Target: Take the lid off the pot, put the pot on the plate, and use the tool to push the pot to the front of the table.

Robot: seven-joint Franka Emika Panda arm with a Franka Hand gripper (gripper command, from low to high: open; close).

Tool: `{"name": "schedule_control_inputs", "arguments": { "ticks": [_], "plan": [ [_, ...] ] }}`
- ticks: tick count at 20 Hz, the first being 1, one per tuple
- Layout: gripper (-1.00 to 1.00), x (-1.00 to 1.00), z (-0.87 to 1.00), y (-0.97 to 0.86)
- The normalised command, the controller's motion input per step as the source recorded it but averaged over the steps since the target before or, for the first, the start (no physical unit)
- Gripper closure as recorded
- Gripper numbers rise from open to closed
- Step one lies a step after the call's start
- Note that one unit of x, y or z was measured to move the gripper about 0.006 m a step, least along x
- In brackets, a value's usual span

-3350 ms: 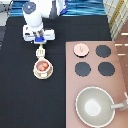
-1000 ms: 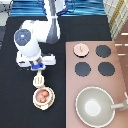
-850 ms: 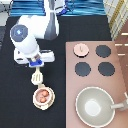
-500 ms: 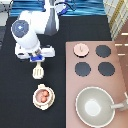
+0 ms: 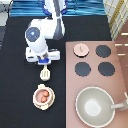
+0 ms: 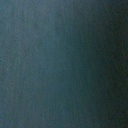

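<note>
Gripper [image 5: 44, 63] hanging upper left over black counter [image 5: 15, 75], gripping slotted cream spatula [image 5: 45, 74]; round pot [image 5: 43, 95] sitting on rimmed plate [image 5: 36, 101].

The arm [image 5: 50, 27] is chunky glossy white, all rounded shells, with dark seams between segments and 1 round blue cap on the joint facing the camera. The gripper [image 5: 43, 62], closed on the spatula, is a white boxy block.
</note>
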Motion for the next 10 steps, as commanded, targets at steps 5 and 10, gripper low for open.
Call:
{"name": "schedule_control_inputs", "arguments": {
  "ticks": [5,10],
  "plan": [
    [1.0,1.0,0.1,-0.09],
    [1.0,1.0,0.41,-0.05]
  ]
}}
